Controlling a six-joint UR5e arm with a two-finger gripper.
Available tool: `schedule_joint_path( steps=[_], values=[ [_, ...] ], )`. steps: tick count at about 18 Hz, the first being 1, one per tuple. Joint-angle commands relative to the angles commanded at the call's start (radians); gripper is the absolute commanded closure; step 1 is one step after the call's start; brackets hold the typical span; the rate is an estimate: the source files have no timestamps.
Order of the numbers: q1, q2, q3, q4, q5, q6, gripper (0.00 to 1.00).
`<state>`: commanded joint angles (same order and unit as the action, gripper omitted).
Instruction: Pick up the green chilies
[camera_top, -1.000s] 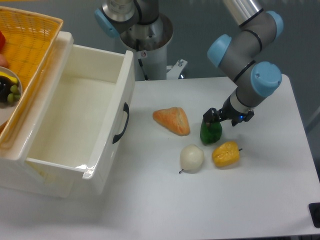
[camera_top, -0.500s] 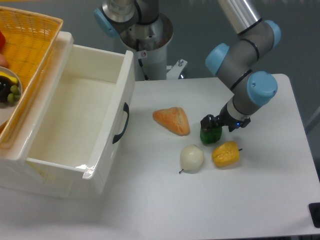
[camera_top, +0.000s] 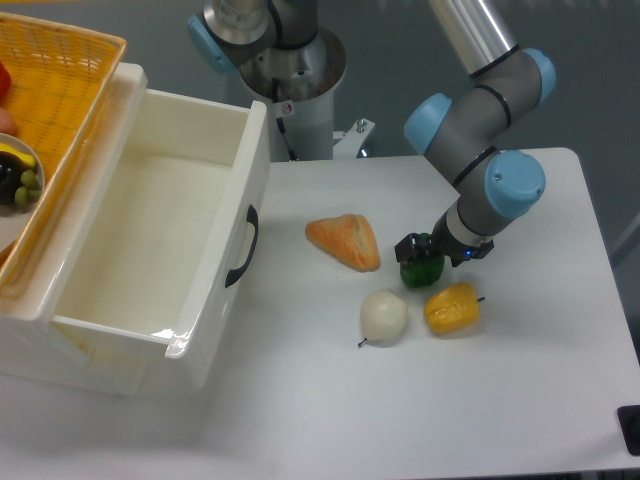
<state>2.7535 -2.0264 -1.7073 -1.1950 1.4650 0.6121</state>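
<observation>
Hand (camera_top: 419, 249) over white table (camera_top: 560, 400)

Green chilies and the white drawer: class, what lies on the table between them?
In the camera view, an orange bread piece lies between the green chilies and the drawer.

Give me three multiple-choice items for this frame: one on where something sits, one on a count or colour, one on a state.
1. Where is the gripper?
A. over the drawer
B. down on the green chilies
C. beside the basket

2. How many food pieces lie on the table?
A. two
B. four
C. six

3. What state is the white drawer in?
A. pulled open
B. pushed shut
C. upside down

Answers: 1 B, the gripper covers the top of the green chilies. 2 B, bread, white onion-like piece, yellow pepper and the green chilies. 3 A, its bare white inside faces up and its dark handle points toward the table.
</observation>
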Motion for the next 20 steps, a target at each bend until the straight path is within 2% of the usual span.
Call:
schedule_joint_path(
  steps=[2, 4, 6, 7, 11, 14, 18, 20],
  values=[
    [0.0, 0.002, 0.0, 0.002, 0.0, 0.0, 0.33],
    [0.0, 0.005, 0.0, 0.0, 0.002, 0.0, 0.53],
    [0.0, 0.006, 0.002, -0.002, 0.002, 0.002, 0.67],
    [0.0, 0.009, 0.003, -0.002, 0.006, 0.005, 0.7],
    [-0.008, 0.028, 0.028, -0.006, 0.051, 0.009, 0.7],
    [-0.032, 0.058, 0.069, -0.018, 0.054, 0.017, 0.7],
    [-0.084, 0.12, 0.086, -0.025, 0.08, 0.138, 0.7],
    [-0.109, 0.13, 0.094, -0.026, 0.084, 0.179, 0.7]
  ],
)
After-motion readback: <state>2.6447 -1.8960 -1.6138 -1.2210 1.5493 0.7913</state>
